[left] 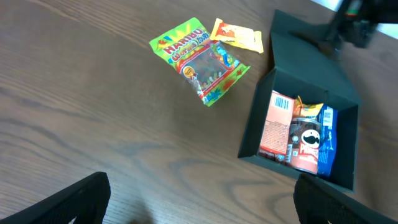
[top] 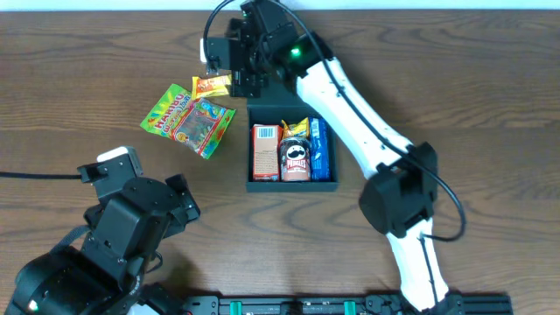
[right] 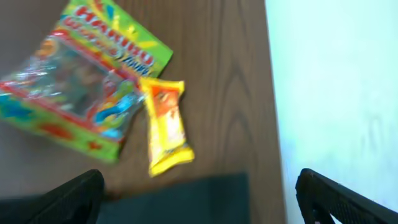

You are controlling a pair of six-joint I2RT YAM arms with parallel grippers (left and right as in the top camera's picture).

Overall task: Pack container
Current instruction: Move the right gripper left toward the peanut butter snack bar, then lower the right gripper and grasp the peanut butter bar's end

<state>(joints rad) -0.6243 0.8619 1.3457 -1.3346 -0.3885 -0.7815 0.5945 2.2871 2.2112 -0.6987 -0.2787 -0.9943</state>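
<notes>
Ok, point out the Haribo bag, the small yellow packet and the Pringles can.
Haribo bag (top: 192, 121), overhead view, middle of the bag.
Small yellow packet (right: 166, 127), right wrist view, centre of its wrapper.
Pringles can (top: 296, 160), overhead view, the face on its label.

I count one box (top: 291, 185) on one table (top: 79, 61). Inside the box I make out four items: one snack can (top: 296, 161), one orange carton (top: 266, 150), one blue packet (top: 318, 145) and one yellow packet (top: 296, 129). Loose on the wood I see two more: one green gummy bag (top: 187, 119) and one small yellow sachet (top: 212, 86). That makes six snacks in all. My overhead feed shows two arms: one left arm (top: 131, 219), black, and one right arm (top: 343, 98), white.
</notes>
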